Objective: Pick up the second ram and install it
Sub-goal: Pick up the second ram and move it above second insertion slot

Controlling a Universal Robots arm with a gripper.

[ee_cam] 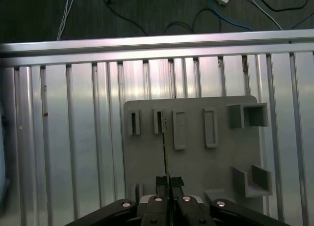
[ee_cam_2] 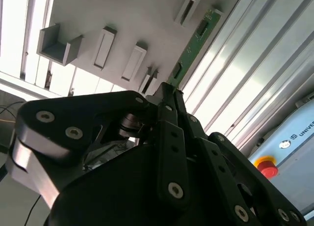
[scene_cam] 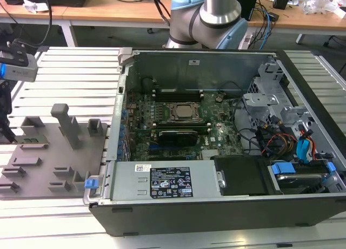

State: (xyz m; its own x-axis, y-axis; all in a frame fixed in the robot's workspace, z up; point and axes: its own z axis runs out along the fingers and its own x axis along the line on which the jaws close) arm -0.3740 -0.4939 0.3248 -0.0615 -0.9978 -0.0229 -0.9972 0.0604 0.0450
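the second ram (ee_cam_2: 191, 49) sits in the hand (ee_cam_2: 169, 91), over the fixture plate (ee_cam_2: 122, 19) on the table (ee_cam_2: 245, 78).

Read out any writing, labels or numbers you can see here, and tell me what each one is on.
Nothing can be quoted in full.
Big label on the power supply cover: print too small to read.
Small white sticker beside it: too small to read.
Lettering on the pale blue box by the red button: cut off at the picture's edge.
The second ram: no readable print.
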